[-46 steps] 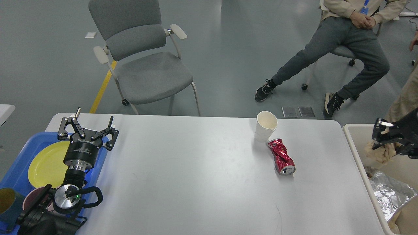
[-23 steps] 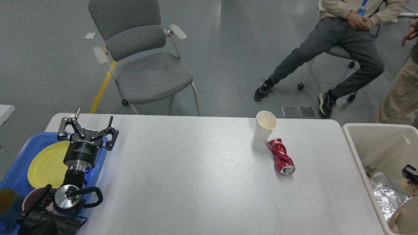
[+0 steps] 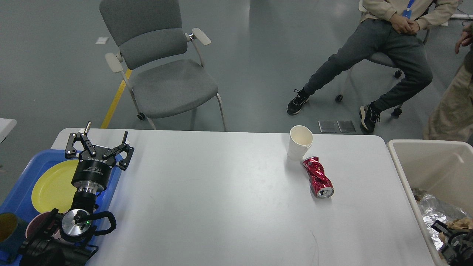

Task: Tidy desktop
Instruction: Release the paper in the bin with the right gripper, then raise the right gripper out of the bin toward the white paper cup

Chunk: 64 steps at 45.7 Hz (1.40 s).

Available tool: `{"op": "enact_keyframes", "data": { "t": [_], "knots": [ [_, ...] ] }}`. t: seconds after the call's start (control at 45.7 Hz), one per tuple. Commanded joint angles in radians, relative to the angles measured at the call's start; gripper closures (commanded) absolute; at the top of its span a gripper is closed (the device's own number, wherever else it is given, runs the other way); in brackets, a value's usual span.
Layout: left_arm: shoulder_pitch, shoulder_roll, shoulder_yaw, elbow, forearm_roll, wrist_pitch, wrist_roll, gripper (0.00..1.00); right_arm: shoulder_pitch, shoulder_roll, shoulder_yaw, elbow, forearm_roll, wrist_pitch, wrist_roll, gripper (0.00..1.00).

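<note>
The robot's left arm rises from the lower left corner, its silver wrist joint leading up to the left gripper [image 3: 100,145], whose two black fingers [image 3: 125,149] are spread wide apart and point away from the robot. The right gripper [image 3: 452,240] shows only as a small dark shape at the lower right edge, too indistinct to read its fingers.

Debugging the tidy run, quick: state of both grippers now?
Left gripper: open, empty, above the blue tray.
Right gripper: low in the bin, dark; cannot tell.

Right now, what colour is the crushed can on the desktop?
Red, with a silver end; the crushed can shows best in the head view.
</note>
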Motion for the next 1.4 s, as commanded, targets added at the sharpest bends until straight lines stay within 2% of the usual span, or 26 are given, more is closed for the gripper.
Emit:
{"op": "enact_keyframes", "data": {
  "t": [0.0,0.022,0.044,0.743,0.831,0.94,1.093,1.224,1.377],
  "knots": [
    [0.0,-0.001,0.001,0.0,0.0,0.0,0.0,0.04,0.001,-0.008,-0.001,0.0,0.0,-0.049,0.001,0.19],
    [0.0,0.001,0.001,0.0,0.0,0.0,0.0,0.04,0.001,-0.008,-0.001,0.001,0.0,-0.069,0.001,0.07],
    [0.0,-0.001,0.001,0.0,0.0,0.0,0.0,0.04,0.001,-0.007,-0.001,0.001,-0.001,-0.083,0.001,0.0],
    [0.0,0.001,0.001,0.0,0.0,0.0,0.0,0.04,0.008,-0.022,0.0,0.015,-0.001,-0.092,0.008,0.0],
    [0.0,0.001,0.001,0.0,0.0,0.0,0.0,0.04,0.023,-0.042,-0.009,0.026,-0.003,-0.054,0.008,0.0],
    [0.0,0.001,0.001,0.0,0.0,0.0,0.0,0.04,0.106,-0.075,-0.029,0.06,-0.017,0.049,0.004,0.0],
    [-0.002,-0.001,0.001,0.0,0.0,0.0,0.0,0.04,0.327,-0.131,-0.131,0.213,-0.089,0.227,0.001,0.0],
    [-0.002,-0.001,0.001,0.0,0.0,0.0,0.002,0.04,0.563,-0.132,-0.233,0.434,-0.181,0.27,0.0,0.0],
    [-0.002,0.001,0.001,0.0,0.0,0.0,0.002,0.04,0.917,-0.123,-0.404,0.792,-0.23,0.3,0.0,0.0]
  ]
}}
